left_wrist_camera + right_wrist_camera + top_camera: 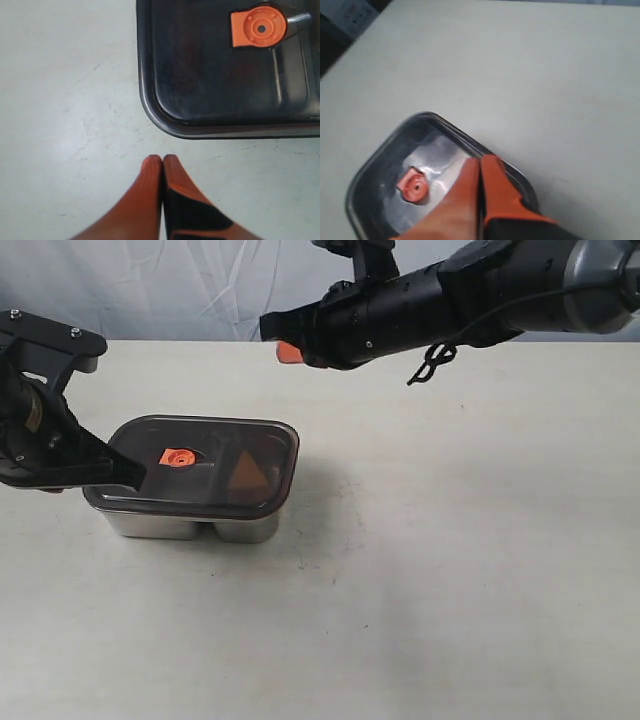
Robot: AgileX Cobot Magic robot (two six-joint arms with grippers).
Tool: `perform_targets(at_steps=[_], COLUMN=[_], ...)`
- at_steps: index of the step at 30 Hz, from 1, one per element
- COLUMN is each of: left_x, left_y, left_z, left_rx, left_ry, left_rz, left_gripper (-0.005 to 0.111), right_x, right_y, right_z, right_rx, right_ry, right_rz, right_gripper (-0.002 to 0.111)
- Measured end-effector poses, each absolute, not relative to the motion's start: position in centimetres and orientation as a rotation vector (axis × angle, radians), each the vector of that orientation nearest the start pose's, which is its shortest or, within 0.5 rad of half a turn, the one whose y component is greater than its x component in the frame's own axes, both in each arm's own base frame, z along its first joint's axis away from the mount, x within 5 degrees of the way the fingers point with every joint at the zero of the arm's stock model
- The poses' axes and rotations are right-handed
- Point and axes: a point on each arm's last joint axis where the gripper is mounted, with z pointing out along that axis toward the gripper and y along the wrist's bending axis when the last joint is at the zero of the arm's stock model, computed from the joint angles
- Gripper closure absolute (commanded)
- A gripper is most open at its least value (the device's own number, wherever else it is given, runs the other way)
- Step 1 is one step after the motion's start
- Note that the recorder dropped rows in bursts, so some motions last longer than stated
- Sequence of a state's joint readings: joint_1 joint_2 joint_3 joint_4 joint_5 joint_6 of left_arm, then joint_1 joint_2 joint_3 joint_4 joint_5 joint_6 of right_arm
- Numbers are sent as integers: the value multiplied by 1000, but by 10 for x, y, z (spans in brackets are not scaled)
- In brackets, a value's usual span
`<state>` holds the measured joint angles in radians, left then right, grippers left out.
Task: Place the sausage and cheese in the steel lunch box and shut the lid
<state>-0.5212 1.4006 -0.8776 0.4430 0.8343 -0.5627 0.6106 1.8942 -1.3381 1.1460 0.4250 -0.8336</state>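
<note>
The steel lunch box (pixel 190 524) stands left of centre on the table, with the dark translucent lid (pixel 215 495) lying on top of it. At the lid's centre sits the orange valve (pixel 177 457), which also shows on the lid (pixel 215 75) from the left wrist. Through the lid the cheese (pixel 248 473) shows as an orange wedge in the right compartment. The sausage is hidden. My left gripper (pixel 134 477) (pixel 162 160) is shut and empty, just off the lid's left edge. High above the box's far side, my right gripper (pixel 288 351) (pixel 481 162) is shut and empty, over the lid (pixel 375 170).
The pale table (pixel 450 540) stretches out right of the box and in front of it. A wrinkled white cloth backdrop (pixel 180 290) hangs behind the table's far edge. A black cable loop (pixel 432 362) dangles under the right arm.
</note>
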Motion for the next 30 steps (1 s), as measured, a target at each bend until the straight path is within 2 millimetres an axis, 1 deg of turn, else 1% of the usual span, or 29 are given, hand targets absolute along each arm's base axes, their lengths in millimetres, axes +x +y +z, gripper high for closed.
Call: perform_targets(at_steps=[1, 4, 6, 8, 11, 15, 19, 25, 30], left_x=[237, 237, 237, 237, 237, 237, 237, 237, 237], left_y=[-103, -103, -103, -103, -103, -103, -103, -103, -103], left_z=[241, 241, 241, 241, 241, 241, 241, 241, 241], left_rx=[281, 281, 281, 281, 281, 281, 281, 281, 281], left_ry=[2675, 2675, 2675, 2675, 2675, 2675, 2675, 2673, 2673], left_rz=[225, 225, 225, 225, 225, 225, 225, 223, 223], left_gripper=[107, 107, 107, 107, 107, 107, 107, 107, 107], right_x=[330, 323, 314, 306, 295, 290, 286, 279, 269], right_y=[269, 262, 260, 261, 259, 255, 261, 282, 298], right_z=[232, 229, 227, 223, 216, 213, 207, 175, 159], right_rx=[-607, -495, -508, -516, -485, -438, -412, -398, -404], right_ry=[2284, 2430, 2490, 2544, 2659, 2751, 2788, 2862, 2893], right_rz=[816, 626, 484, 406, 353, 324, 356, 406, 444], right_gripper=[109, 109, 109, 109, 109, 109, 109, 109, 109])
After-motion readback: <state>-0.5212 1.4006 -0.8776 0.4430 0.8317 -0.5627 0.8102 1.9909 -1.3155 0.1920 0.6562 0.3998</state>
